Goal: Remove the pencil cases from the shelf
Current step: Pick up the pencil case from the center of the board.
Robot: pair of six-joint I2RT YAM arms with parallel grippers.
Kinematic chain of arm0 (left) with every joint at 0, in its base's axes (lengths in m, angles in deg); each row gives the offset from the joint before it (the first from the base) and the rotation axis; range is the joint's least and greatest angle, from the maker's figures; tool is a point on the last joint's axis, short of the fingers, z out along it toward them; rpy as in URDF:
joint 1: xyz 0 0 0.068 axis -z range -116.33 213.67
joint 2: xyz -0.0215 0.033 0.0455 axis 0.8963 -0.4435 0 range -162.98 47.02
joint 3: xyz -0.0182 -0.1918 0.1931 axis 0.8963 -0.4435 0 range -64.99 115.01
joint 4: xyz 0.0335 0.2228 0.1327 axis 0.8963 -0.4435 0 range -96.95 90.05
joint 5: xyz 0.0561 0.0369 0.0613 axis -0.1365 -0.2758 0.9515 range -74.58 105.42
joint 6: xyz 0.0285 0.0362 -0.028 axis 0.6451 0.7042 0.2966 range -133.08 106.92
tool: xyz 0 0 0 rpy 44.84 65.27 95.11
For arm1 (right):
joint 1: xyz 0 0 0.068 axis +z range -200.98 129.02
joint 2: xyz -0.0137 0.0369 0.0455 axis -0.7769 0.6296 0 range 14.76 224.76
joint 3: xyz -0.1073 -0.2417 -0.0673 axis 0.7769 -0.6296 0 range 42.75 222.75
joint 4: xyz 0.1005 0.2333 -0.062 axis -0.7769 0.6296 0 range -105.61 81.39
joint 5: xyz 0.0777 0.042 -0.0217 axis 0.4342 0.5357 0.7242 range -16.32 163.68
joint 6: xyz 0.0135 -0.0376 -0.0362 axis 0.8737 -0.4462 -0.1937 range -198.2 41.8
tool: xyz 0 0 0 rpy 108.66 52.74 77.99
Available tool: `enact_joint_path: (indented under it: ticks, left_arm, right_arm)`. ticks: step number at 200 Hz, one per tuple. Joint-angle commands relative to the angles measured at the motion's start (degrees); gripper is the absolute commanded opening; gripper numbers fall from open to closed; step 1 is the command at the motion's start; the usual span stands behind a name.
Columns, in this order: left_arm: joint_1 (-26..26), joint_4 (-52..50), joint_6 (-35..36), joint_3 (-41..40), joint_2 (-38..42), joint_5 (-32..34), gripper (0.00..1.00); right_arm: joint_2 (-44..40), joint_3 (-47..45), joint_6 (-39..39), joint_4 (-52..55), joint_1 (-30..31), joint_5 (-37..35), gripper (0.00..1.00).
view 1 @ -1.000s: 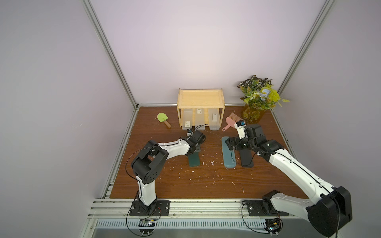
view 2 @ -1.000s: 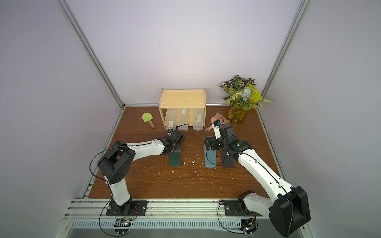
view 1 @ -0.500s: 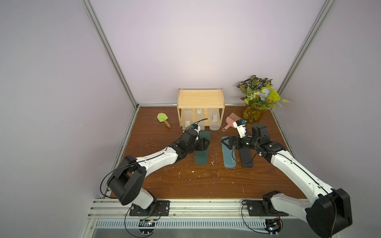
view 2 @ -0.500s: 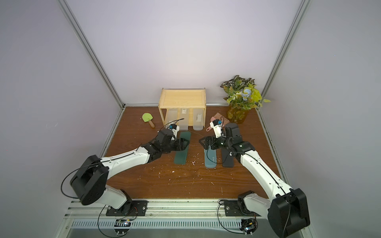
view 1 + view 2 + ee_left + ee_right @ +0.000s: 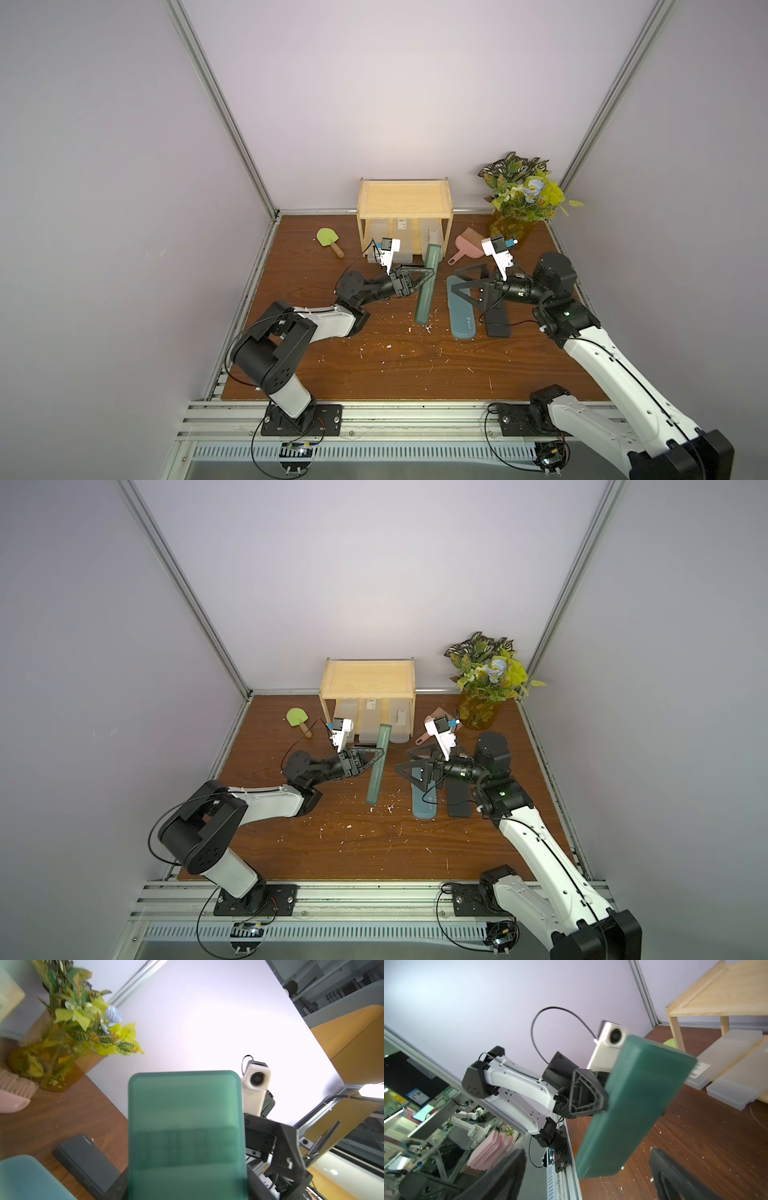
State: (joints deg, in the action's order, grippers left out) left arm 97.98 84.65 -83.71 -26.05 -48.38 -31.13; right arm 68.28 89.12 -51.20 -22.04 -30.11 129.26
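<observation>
The left fingers point(image 5: 415, 277) are clamping the dark green case point(image 5: 427, 291) near mid-length, across its width, so the long body is balancing on either side of the grip. The case appears to be hanging clear of the table point(image 5: 395, 365), tilted, just in front of the shelf point(image 5: 405, 215). The right fingers point(image 5: 468, 287) are standing spread and empty above the teal case point(image 5: 462, 318) and black case point(image 5: 497, 326). These are lying side by side on the table, probably forming a drop-off row. Three frosted cases point(image 5: 405, 245) are lying on the lower tier, awaiting removal.
</observation>
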Motion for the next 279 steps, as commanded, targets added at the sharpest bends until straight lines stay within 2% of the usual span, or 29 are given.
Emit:
enact_joint_path:
  ticks: [1, 50, 108, 164, 223, 244, 263, 279]
  left_arm:
    - [1.3, 20.6, -6.0, 3.8, 0.1, -4.7, 0.65]
    - [1.5, 20.5, -5.6, 4.2, 2.1, -5.4, 0.65]
    - [1.6, 20.6, -5.0, 3.4, 3.2, -5.2, 0.65]
    - [1.6, 20.5, -5.1, 3.4, 4.2, -5.2, 0.65]
    - [1.6, 20.6, -5.0, 2.7, 5.0, -5.1, 0.65]
    - [1.7, 20.5, -4.8, 2.1, 5.1, -4.9, 0.65]
    - [1.7, 20.5, -4.6, 2.0, 5.1, -4.6, 0.68]
    - [1.6, 20.5, -4.6, 2.0, 5.2, -4.4, 0.73]
  right_arm:
    - [-0.8, -1.0, -5.8, 2.7, 2.5, -5.3, 0.99]
    - [0.9, -5.0, 2.4, -6.7, 3.4, -9.4, 0.99]
    - [2.7, -7.2, 13.0, -23.0, 8.1, -8.4, 0.99]
    - [6.9, -7.3, 12.9, -26.1, 11.8, -10.2, 0.99]
    - [9.9, -7.8, 14.1, -29.7, 12.6, -11.4, 0.99]
    - [9.7, -7.7, 14.6, -30.3, 12.7, -11.5, 0.91]
    - [9.4, -7.4, 14.6, -30.0, 12.8, -11.5, 0.76]
    - [9.3, -7.1, 14.5, -29.3, 12.7, -11.5, 0.69]
